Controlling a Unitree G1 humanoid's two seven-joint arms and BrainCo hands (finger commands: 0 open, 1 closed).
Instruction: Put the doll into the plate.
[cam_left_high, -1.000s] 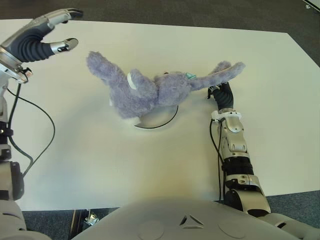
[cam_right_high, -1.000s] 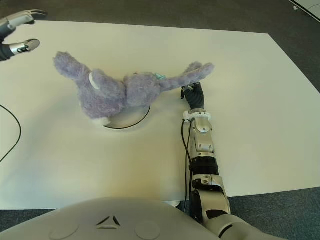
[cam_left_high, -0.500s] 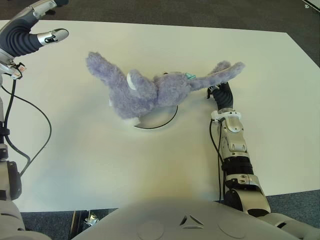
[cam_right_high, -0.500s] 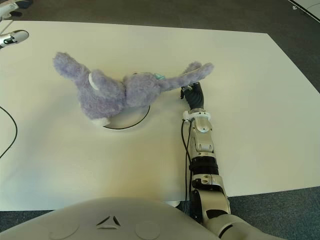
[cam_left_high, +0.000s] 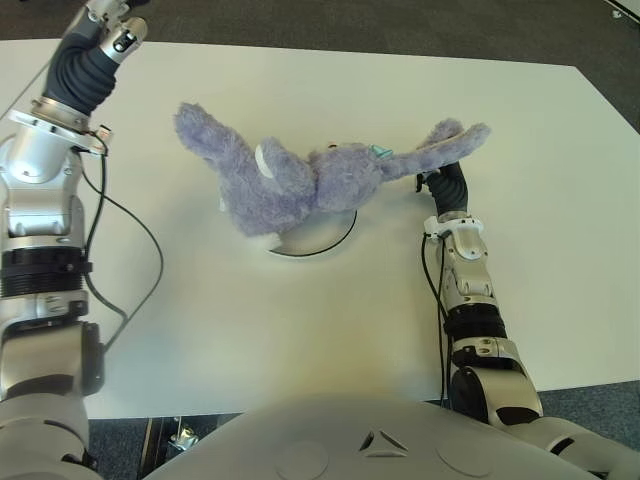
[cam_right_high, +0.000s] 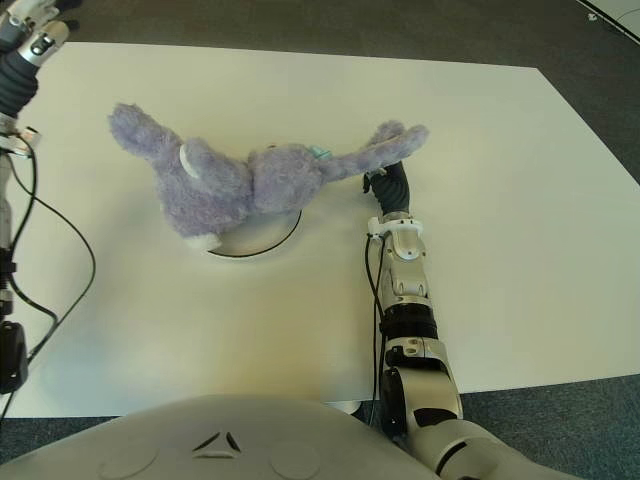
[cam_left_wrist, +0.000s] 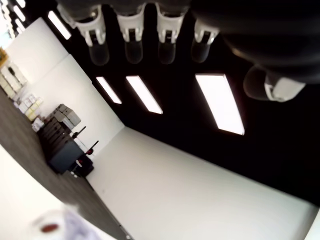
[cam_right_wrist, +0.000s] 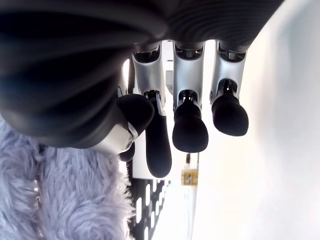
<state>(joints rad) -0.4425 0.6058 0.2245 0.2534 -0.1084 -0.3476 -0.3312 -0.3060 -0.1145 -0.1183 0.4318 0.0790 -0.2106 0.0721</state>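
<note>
A purple plush doll (cam_left_high: 300, 185) lies on its side across a white plate (cam_left_high: 325, 240) at the middle of the table; only the plate's near rim shows under it. One long limb of the doll stretches to the right. My right hand (cam_left_high: 445, 182) sits just below the tip of that limb, touching the fur. In the right wrist view its fingers (cam_right_wrist: 190, 132) hang relaxed and apart, with the purple fur (cam_right_wrist: 65, 200) beside the thumb, not between the fingers. My left hand (cam_left_high: 108, 20) is raised at the table's far left corner, well away from the doll, its fingers (cam_left_wrist: 132, 47) spread on nothing.
The white table (cam_left_high: 250, 330) has bare room in front of the plate and to the right. A black cable (cam_left_high: 135, 260) hangs from my left arm over the table's left side. Dark carpet (cam_left_high: 400, 25) lies beyond the far edge.
My left arm has swung to the right, in over the table's left side, with the hand turning upward. The doll, the plate and my right hand have hardly moved.
</note>
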